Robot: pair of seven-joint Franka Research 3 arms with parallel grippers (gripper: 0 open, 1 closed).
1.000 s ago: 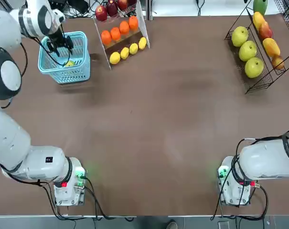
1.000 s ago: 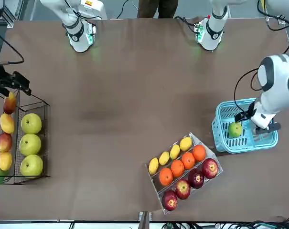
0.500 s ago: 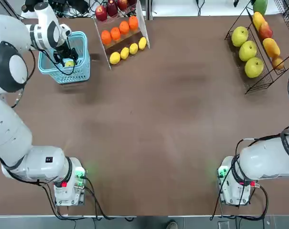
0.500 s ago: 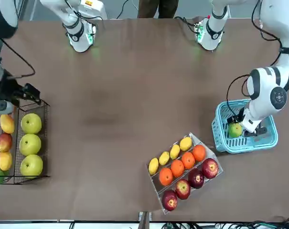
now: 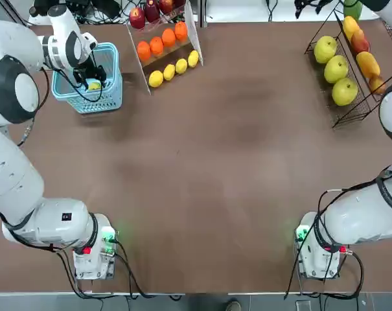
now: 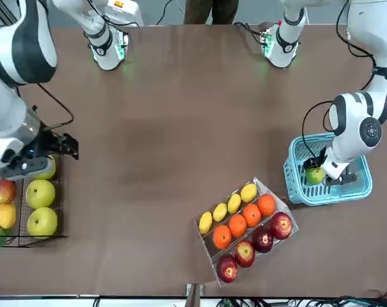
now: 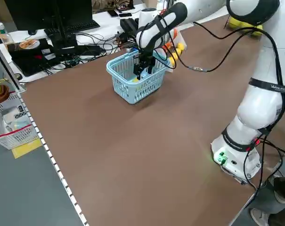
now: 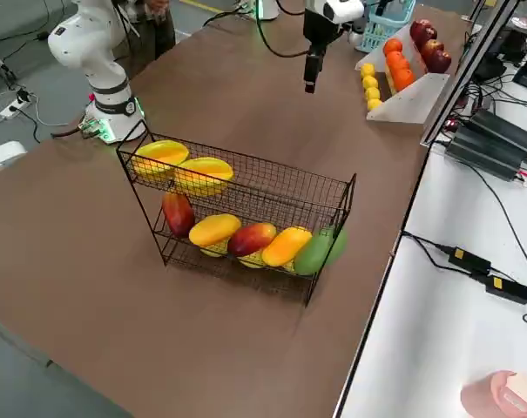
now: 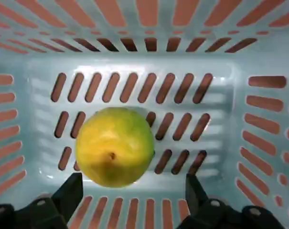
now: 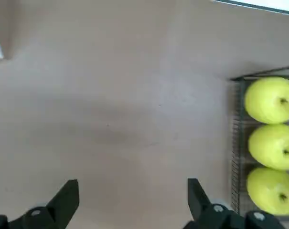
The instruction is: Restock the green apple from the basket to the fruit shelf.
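- Left claw (image 9: 130,200): released, inside the basket (image 9: 240,67), above the green apple (image 9: 114,146).
- We centre both fingers around it, then clench.
- Right claw (image 10: 132,202): released, beside the fruit shelf (image 10: 237,143).

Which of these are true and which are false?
1. The green apple lies in the basket. True.
2. The left gripper is shut on the apple. False: its fingers are open, one on each side of the apple.
3. Three yellow-green apples sit in a row on the fruit shelf. True.
4. The right gripper holds a lemon. False: it is open and holds nothing.
5. The basket is full of fruit. False: only one apple is in it.
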